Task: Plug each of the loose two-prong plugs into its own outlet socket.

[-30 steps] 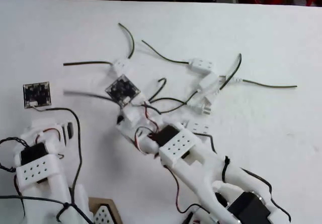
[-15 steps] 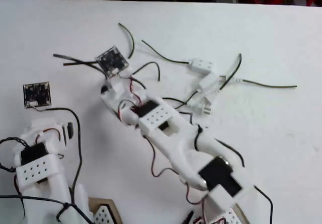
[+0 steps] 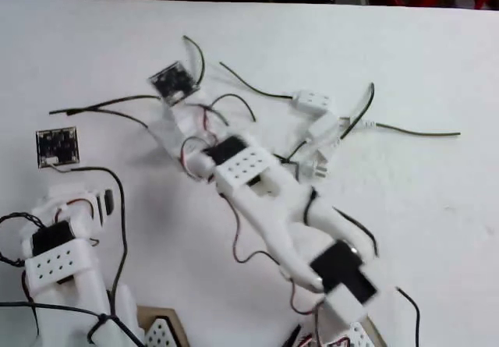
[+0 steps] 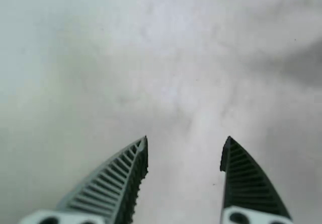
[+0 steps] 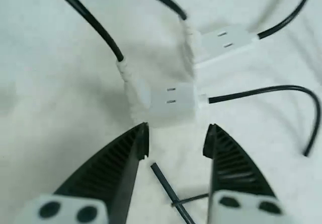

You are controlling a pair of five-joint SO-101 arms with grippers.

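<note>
In the right wrist view my right gripper point(image 5: 176, 132) is open just short of a white socket block point(image 5: 173, 102) with two slots. A second slotted white block point(image 5: 224, 38) lies beyond it, and black cords point(image 5: 90, 17) run off both. Seen from above, the right arm point(image 3: 242, 168) stretches to the far left of centre, ending under a small square board point(image 3: 171, 83). Three more white plug and socket pieces point(image 3: 312, 101), point(image 3: 323, 129), point(image 3: 312, 166) lie to its right with thin cords. My left gripper point(image 4: 186, 148) is open over bare table.
The left arm point(image 3: 54, 253) sits at the near left corner, with another small square board point(image 3: 57, 146) beyond it. Thin dark cords point(image 3: 93, 107) trail left across the white table point(image 3: 437, 66). A long cord point(image 3: 413, 132) runs right. Dark clutter lines the far edge.
The right arm swung toward the far left, carrying its square board along. The thin cords at the left were dragged farther left. The left arm kept still.
</note>
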